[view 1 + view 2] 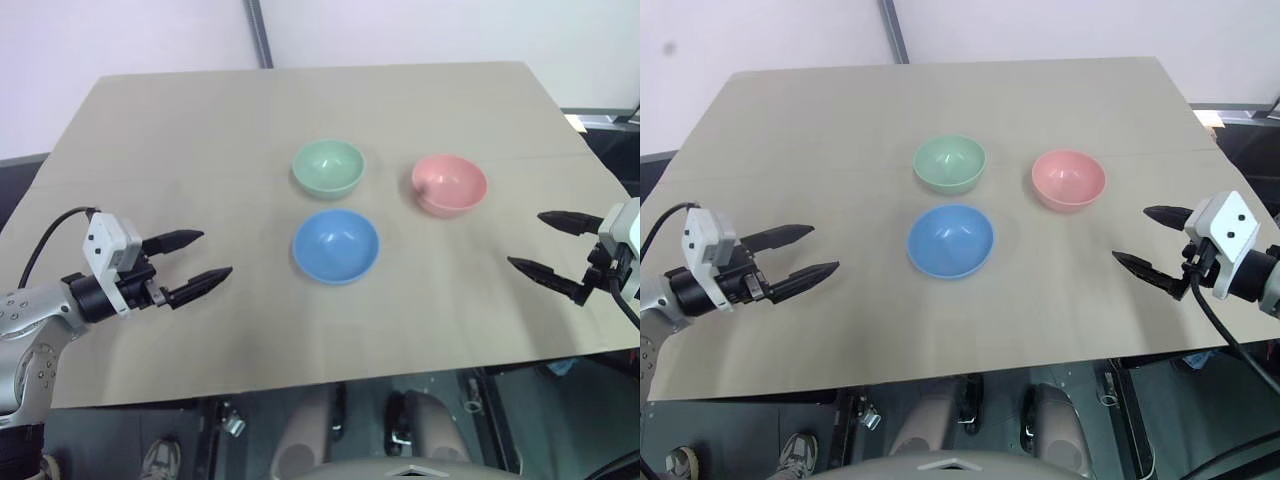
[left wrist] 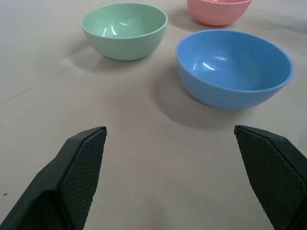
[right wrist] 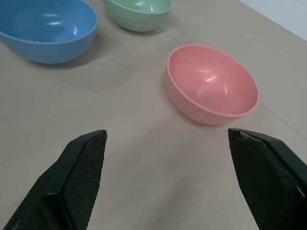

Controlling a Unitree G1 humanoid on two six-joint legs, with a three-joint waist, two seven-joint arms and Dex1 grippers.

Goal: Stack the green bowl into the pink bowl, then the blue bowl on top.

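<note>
Beige board covers the counter (image 1: 200, 140) in front of you, and all three bowls sit upright on it, none stacked, none touching another.

Your left claw (image 1: 205, 261) hovers just above the counter with its two black fingers spread wide and nothing between them. It points toward the middle of the counter. The blue bowl (image 1: 336, 245) is the nearest bowl ahead of it, a clear gap away. The green bowl (image 1: 328, 167) lies farther out, beyond the blue one and a little to the far side of it. The pink bowl (image 1: 449, 184) is the most distant from this claw, past both others.

Your right claw (image 1: 1147, 241) hovers at the opposite edge of the counter, its fingers also spread wide and empty, pointing inward. The pink bowl is closest to it, just ahead and slightly to the far side. The blue bowl sits well beyond, across the counter, with the green bowl behind it.

Both claws stand well apart from every bowl.
</note>
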